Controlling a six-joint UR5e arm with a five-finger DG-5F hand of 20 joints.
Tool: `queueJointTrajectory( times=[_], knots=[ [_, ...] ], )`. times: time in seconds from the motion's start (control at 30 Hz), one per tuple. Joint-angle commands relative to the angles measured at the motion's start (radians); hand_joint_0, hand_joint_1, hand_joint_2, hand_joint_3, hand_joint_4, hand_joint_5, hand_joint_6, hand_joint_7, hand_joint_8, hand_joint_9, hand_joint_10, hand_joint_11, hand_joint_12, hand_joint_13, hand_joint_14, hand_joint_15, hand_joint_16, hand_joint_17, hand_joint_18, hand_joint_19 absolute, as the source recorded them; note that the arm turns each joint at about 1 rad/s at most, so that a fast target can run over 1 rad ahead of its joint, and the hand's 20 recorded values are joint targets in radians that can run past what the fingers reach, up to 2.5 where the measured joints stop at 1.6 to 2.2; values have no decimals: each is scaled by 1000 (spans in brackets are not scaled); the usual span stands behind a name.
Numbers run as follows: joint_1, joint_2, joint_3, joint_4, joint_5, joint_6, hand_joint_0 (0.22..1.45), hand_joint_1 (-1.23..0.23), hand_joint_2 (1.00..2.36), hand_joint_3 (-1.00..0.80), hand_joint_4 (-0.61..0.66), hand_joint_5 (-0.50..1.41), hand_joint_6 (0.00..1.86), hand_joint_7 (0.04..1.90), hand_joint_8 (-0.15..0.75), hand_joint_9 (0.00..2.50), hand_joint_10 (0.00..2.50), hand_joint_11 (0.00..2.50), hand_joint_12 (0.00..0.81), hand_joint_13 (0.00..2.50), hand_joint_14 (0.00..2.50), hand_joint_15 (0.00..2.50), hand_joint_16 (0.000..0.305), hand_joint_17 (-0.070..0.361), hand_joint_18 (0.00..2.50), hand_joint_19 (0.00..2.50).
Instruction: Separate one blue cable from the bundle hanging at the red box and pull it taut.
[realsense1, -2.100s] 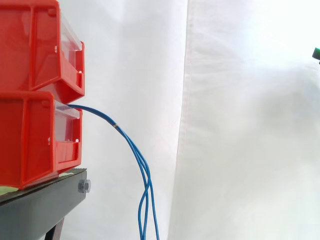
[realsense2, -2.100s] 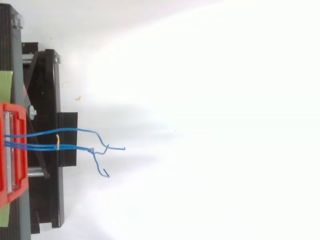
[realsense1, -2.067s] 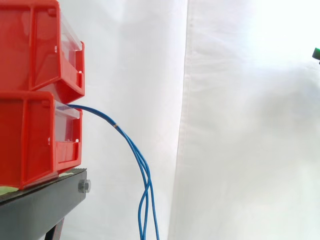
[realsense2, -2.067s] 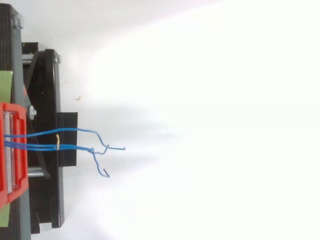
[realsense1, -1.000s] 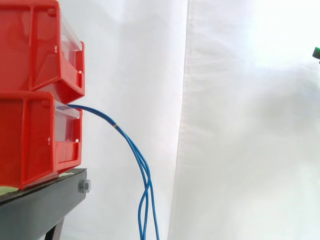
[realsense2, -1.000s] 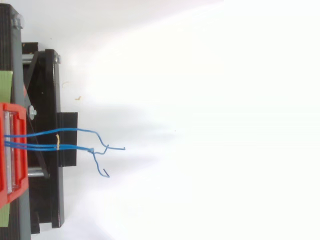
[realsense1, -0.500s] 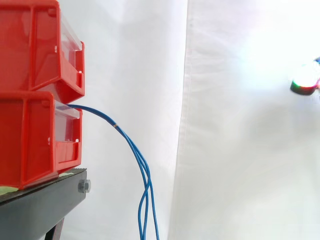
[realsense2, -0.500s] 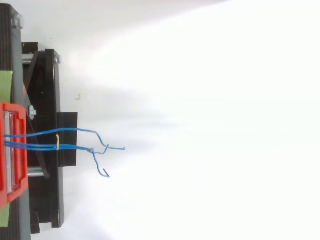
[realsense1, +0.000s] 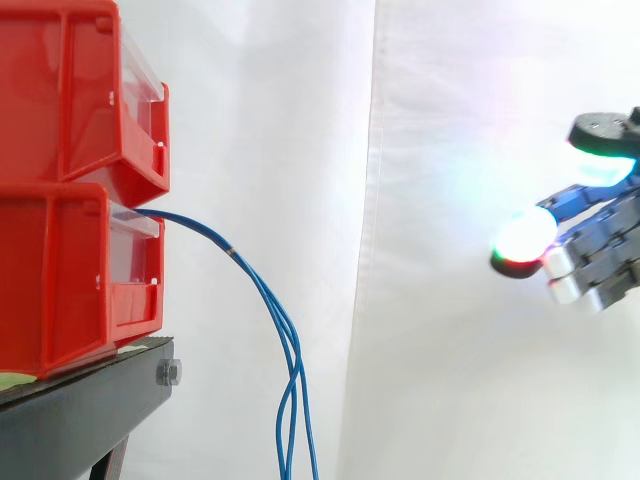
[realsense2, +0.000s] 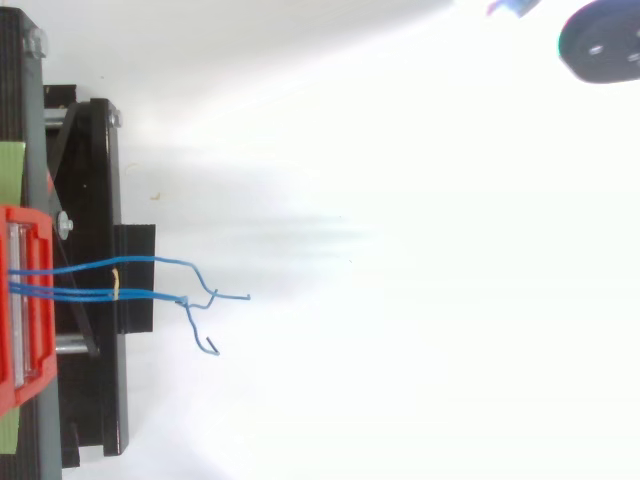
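We see hand at right edge, mid-height, fingers spread loose, holding nothing. Blue cable bundle exits lower red bin at left, droops past black stand, slack, well apart from hand.

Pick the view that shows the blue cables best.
Top view: the cables leave the bin as separate strands, with a yellow tie across them and their free ends visible. The side view shows them largely overlapping in one drooping arc that runs off the bottom edge.
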Motion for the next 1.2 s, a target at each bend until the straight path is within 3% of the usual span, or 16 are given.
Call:
queueJointTrajectory(
  times=[0.0, 0.17, 0.33, 0.53, 0.6, 0.67, 0.73, 0.77, 0.9, 1.03, 1.17],
  knots=[
    [6, -106, 89, 24, -2, 5, 601, -624, 1007, -420, 252, -178, 503, 849, 322, 851, 12, 440, 268, 790, 13, 334, 25, 57, 694, 277],
    [14, -186, 178, -14, -25, 16, 602, -624, 1006, -422, 256, -177, 503, 851, 319, 856, 14, 435, 268, 793, 12, 339, 25, 57, 692, 280],
    [29, -253, 234, 13, -25, 16, 601, -623, 1006, -421, 256, -176, 503, 853, 322, 861, 12, 436, 268, 793, 12, 336, 25, 57, 691, 284],
    [63, -293, 245, 96, -19, 17, 601, -624, 1007, -420, 259, -174, 503, 852, 324, 875, 12, 437, 274, 800, 12, 345, 25, 57, 690, 293],
    [65, -299, 245, 115, -17, 11, 602, -623, 1006, -421, 259, -173, 503, 853, 322, 880, 12, 432, 279, 804, 12, 347, 25, 57, 690, 292],
    [74, -348, 260, 173, -8, -1, 602, -623, 1007, -420, 259, -171, 503, 851, 324, 887, 12, 437, 280, 810, 12, 344, 25, 57, 691, 288],
    [75, -368, 271, 188, -13, 7, 602, -622, 1006, -422, 260, -171, 503, 851, 325, 889, 14, 444, 282, 813, 12, 341, 25, 57, 690, 295],
    [77, -391, 300, 200, -14, 25, 601, -623, 1007, -420, 260, -171, 503, 856, 324, 892, 13, 442, 280, 813, 12, 348, 25, 57, 691, 288],
    [94, -391, 307, 194, -10, 31, 603, -622, 1007, -423, 264, -168, 503, 854, 326, 895, 12, 435, 281, 819, 14, 348, 25, 57, 693, 295],
    [97, -394, 308, 213, -7, 30, 603, -618, 1006, -423, 262, -167, 503, 851, 326, 902, 15, 442, 281, 823, 12, 350, 25, 57, 693, 295],
    [103, -430, 313, 254, -10, 40, 602, -616, 1007, -424, 264, -166, 503, 851, 326, 905, 13, 441, 286, 829, 14, 353, 25, 57, 693, 295]
  ],
)
